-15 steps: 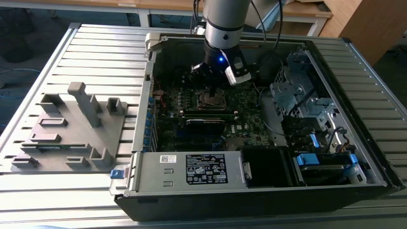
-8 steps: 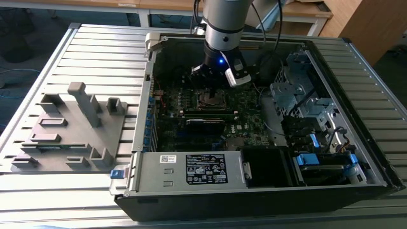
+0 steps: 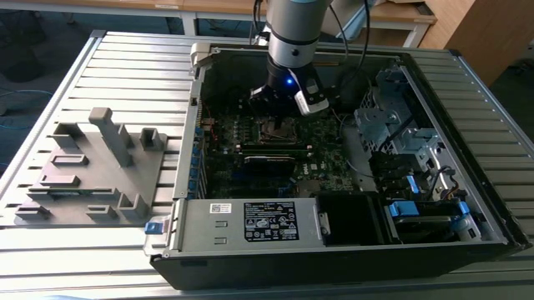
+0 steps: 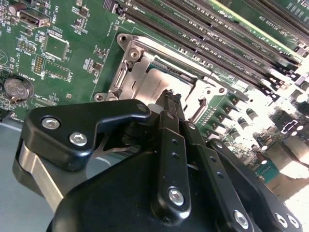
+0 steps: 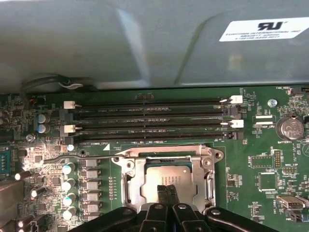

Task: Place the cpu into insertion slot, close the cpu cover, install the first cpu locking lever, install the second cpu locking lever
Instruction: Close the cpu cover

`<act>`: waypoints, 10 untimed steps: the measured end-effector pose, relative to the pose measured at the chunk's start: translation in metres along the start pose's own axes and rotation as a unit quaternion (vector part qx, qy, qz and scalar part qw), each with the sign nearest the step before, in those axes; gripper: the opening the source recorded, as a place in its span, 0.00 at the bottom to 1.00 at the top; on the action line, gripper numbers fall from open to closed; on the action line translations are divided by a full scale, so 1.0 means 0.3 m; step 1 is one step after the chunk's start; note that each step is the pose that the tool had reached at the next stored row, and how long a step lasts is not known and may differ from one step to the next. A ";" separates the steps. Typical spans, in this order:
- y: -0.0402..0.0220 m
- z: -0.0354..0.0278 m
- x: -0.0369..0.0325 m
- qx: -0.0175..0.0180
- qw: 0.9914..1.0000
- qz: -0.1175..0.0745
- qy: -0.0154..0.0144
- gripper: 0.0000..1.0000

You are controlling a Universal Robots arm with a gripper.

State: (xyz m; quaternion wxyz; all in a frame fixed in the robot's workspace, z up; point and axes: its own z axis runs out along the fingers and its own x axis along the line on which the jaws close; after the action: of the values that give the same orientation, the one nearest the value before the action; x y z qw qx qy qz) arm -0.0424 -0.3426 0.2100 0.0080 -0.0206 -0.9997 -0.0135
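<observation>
Slatted bench [image 3: 125,62], open case [image 3: 334,265]: pincer [image 5: 167,187] clenched, empty, right over the cpu [image 5: 158,175] inside the cover [image 5: 133,187]. Thin, stiff, fragile chip, I'd judge, so edges only.

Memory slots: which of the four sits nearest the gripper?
The black-latched slot right beside the cpu cover; the other three lie farther from the gripper, toward the case wall.

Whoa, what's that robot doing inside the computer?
The robot arm is reaching into an open computer case. Its gripper, with its fingers closed together, is down over the cpu, which already sits in the insertion slot on the motherboard. The shiny cpu cover looks folded down around the chip.
</observation>
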 end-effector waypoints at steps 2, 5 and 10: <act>-0.002 0.001 0.008 0.000 1.000 -0.002 -0.001 0.11; -0.003 0.001 0.028 0.000 1.000 -0.003 -0.002 0.11; -0.005 0.003 0.065 0.000 1.000 -0.004 -0.004 0.11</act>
State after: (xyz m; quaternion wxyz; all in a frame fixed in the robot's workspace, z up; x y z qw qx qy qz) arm -0.0619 -0.3432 0.2094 0.0037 -0.0167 -0.9998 -0.0134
